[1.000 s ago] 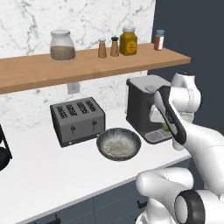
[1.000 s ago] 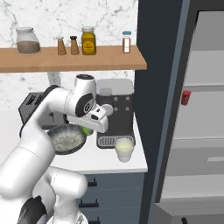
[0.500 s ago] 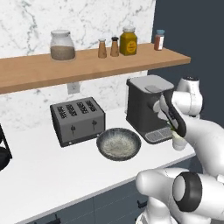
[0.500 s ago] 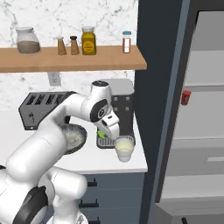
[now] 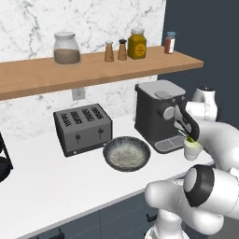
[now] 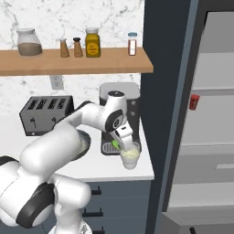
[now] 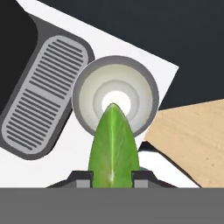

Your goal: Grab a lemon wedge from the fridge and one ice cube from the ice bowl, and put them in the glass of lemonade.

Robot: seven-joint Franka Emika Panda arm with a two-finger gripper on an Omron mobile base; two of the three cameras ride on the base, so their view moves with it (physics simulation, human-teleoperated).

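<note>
In the left base view, the toaster [image 5: 83, 129] sits at middle left. The ice bowl [image 5: 126, 153] is in the middle. At right, the gripper [image 5: 191, 138] squeezes the lemon wedge [image 7: 113, 146] just above the glass of lemonade [image 5: 192, 150]. In the right base view, the fridge [image 6: 201, 114] stands open at right.

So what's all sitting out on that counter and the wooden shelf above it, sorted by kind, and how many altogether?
Shelf jars: 2, a big glass jar and a yellow jar
Shakers: 2
Spice bottle: 1
Toaster: 1
Coffee machine: 1
Ice bowl: 1
Glass of lemonade: 1
Black object at the counter's left edge: 1
Total: 10
</note>
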